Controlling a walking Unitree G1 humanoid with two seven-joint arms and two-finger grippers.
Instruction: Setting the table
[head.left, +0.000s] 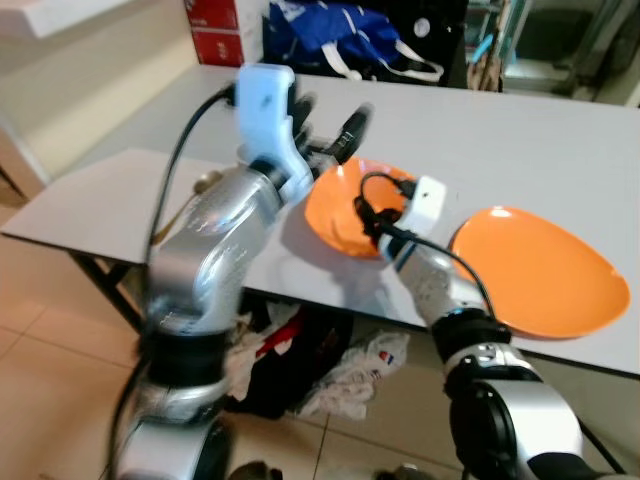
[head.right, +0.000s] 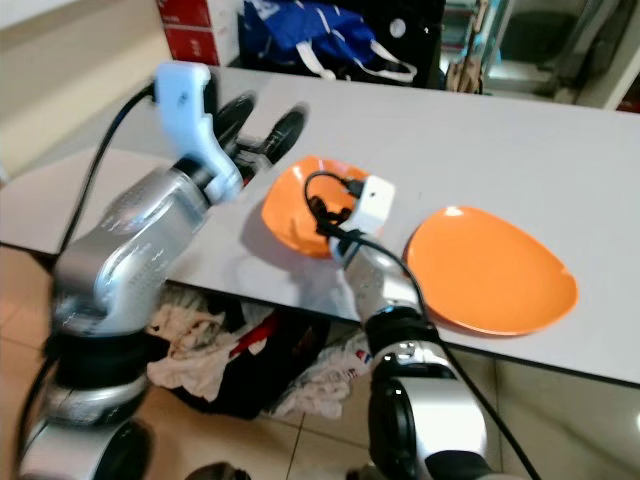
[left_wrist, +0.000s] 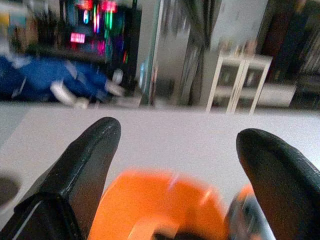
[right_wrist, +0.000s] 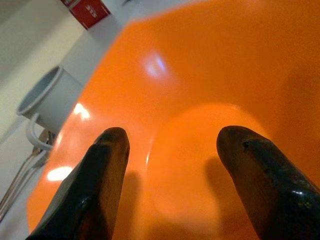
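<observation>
Two glossy orange dishes sit on the grey table (head.left: 560, 130): a deep bowl (head.left: 335, 205) and, just beside it, a flat oval plate (head.left: 540, 270). Lettering on the red box (head.left: 215, 30) beyond the bowl is unreadable. Left gripper (left_wrist: 177, 142) hovers spread above the bowl. Right gripper (right_wrist: 172, 145) is parted over the bowl's smooth hollow, near a grey mug (right_wrist: 47, 100).

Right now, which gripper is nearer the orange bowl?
Right. The right gripper is down in the orange bowl, fingers open over its inner surface. The left gripper hovers open above the bowl's far-left rim, not touching it.
</observation>
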